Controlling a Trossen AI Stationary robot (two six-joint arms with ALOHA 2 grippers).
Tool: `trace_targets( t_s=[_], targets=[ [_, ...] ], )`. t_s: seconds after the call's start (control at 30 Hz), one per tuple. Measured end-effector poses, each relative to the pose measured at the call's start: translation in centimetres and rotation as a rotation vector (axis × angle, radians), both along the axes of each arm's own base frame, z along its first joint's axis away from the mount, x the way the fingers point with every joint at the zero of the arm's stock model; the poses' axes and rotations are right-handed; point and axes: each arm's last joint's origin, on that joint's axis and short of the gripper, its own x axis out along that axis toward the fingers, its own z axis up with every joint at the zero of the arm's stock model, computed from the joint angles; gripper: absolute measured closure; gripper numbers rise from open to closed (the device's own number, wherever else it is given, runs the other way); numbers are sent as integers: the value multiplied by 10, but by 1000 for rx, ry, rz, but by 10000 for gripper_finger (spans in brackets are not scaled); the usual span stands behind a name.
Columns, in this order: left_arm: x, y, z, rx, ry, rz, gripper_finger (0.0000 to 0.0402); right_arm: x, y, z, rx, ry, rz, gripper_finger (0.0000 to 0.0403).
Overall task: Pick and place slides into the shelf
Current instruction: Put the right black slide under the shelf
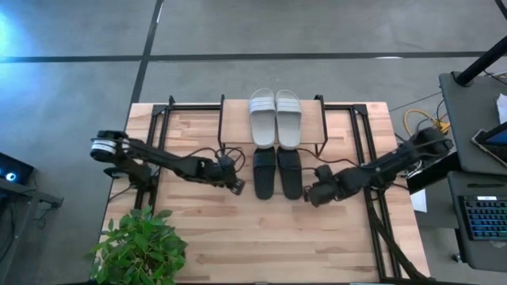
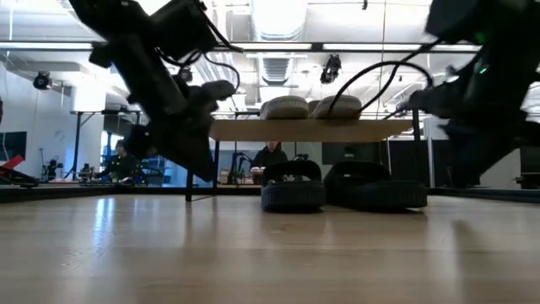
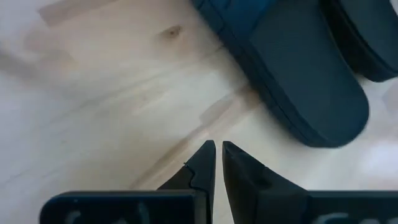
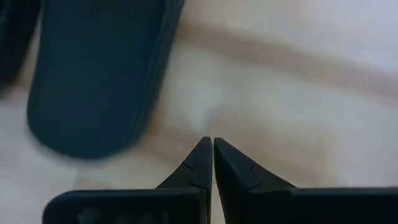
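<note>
Two light grey slides (image 1: 276,117) lie side by side on the shelf's wooden plank (image 1: 236,119), soles down; the low view shows them (image 2: 308,107) on top of it. Two black slides (image 1: 277,172) rest on the tabletop at the shelf's near edge, below the plank (image 2: 312,130) in the low view. My left gripper (image 1: 236,186) is shut just left of the left black slide (image 3: 298,68), above bare wood. My right gripper (image 1: 310,194) is shut just right of the right black slide (image 4: 93,68). Neither touches a slide.
A potted plant (image 1: 139,245) stands at the table's near left corner. Black frame rails (image 1: 372,198) and cables run along both sides of the table. A side desk with a keyboard (image 1: 483,218) is off to the right. A person (image 2: 270,160) is in the room behind.
</note>
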Motion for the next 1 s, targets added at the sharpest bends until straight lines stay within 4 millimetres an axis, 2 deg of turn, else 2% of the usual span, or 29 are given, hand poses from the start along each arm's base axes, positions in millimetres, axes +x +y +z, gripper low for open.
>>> trace_targets(
  t_s=[0.1, 0.27, 0.4, 0.8, 1.0],
  targets=[
    [11, 0, -8, -2, -51, 9, 387, 5, -15, -8, -59, 17, -6, 394],
    [20, 3, -20, 3, -26, 22, 387, 20, -34, -19, -104, 38, 34, 394],
    [22, 6, -28, 5, 2, 29, 387, 35, -41, -17, -147, 35, 54, 394],
    [22, 10, -26, 33, -7, 52, 387, 88, -42, -11, -201, 16, 187, 394],
    [21, 14, -26, 62, 5, 26, 387, 96, -37, -5, -233, 69, 190, 394]
  ],
)
